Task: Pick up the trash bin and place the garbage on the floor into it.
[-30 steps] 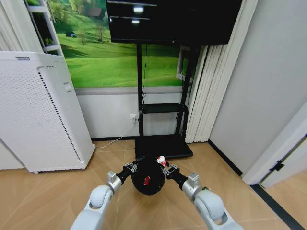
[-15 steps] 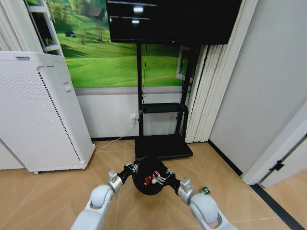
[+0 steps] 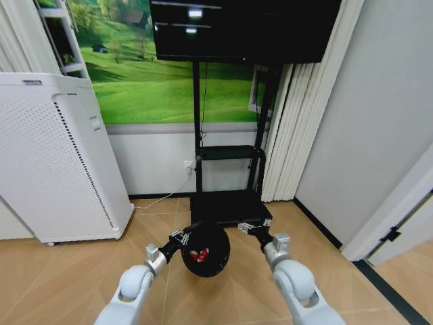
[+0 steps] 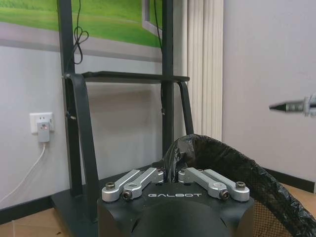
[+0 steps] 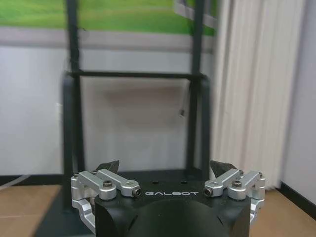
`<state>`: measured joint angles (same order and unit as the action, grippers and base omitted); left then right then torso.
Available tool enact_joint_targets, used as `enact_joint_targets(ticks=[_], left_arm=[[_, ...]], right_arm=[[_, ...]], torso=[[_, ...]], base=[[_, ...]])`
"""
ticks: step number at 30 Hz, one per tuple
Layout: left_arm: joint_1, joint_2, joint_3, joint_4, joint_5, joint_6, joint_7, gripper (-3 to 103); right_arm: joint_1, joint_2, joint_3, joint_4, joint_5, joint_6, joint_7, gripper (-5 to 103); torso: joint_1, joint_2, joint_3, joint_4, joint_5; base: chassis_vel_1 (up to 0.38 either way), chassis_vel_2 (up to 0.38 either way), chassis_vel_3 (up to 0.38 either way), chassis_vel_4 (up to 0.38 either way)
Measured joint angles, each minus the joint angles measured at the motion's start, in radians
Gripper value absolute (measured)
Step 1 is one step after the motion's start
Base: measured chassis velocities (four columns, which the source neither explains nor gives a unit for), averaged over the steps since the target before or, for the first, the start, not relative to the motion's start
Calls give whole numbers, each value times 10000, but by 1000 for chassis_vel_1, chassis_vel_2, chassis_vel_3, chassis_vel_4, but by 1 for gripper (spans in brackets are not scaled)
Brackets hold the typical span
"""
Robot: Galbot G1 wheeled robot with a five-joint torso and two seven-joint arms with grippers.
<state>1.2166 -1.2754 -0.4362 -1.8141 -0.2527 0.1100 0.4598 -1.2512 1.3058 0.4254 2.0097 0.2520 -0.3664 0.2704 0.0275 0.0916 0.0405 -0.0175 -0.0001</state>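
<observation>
Black and lined with a bag, the trash bin (image 3: 205, 248) hung off the floor (image 3: 61, 277), its rim pinched shut in the left gripper (image 3: 180, 237), its mouth tipped toward the robot. Red-and-white garbage (image 3: 199, 255) lay inside. The right gripper (image 3: 254, 227) stood just beside the bin on its right, clear of the rim, fingers spread and empty. That free right arm looked the better placed for any further pickup. Close ahead sat the dark base of the TV stand (image 3: 226, 205), with a white air purifier (image 3: 57, 159) to the left.
</observation>
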Motion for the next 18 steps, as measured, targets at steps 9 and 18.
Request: enact_joint_targets(ticks=[9,18], left_arm=[[387,202,-278,-366,-22,32,30,7],[374,140,-195,-432,16,100,-7,7]], right_arm=[[-497,64,276,-468,403,466,-79,100],[-386,-76,294,-536,793,479,-638,100]], torso=[[0,0,0,-1,0],[0,0,-1,0,0]], base=[[0,0,0,0],[-46,-52,50,54]])
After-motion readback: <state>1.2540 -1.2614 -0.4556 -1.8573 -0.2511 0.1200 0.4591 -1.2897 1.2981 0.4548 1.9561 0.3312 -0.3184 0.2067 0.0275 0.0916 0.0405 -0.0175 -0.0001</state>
